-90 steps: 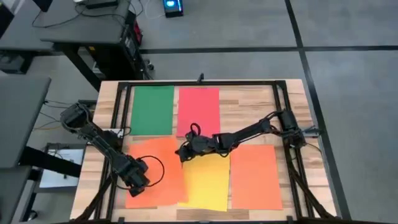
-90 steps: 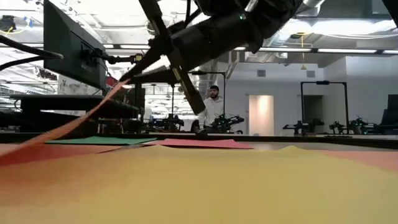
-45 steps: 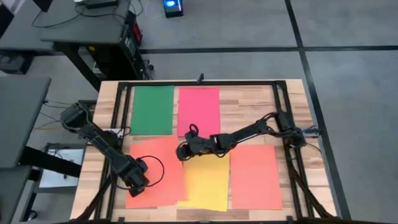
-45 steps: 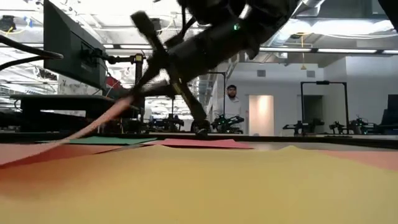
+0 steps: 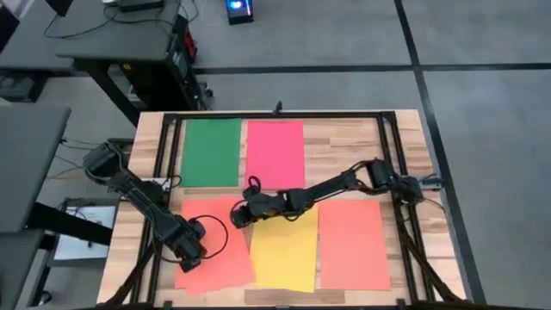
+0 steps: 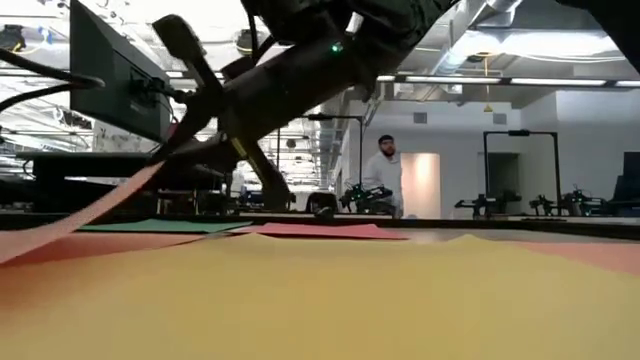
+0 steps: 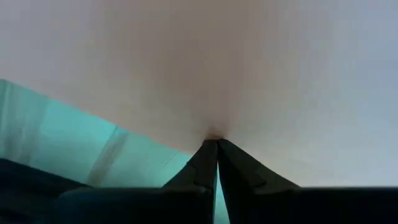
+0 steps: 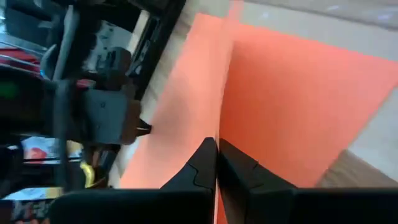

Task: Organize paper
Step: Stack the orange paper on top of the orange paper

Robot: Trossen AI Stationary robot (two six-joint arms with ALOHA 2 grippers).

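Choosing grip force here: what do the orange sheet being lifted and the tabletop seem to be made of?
The orange sheet looks like thin matte paper: its edge bows upward where the right gripper pinches it, with no glare. The tabletop appears to be pale wood, butcher-block style, judging by its plank seams and grain.

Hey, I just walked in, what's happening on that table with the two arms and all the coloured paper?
Both arms are handling one orange sheet at the table's front left. The left gripper is shut on its near part, and the right gripper is shut on its far edge, which is lifted off the table. A yellow sheet and another orange sheet lie flat beside it. A green sheet and a pink-red sheet lie at the back.
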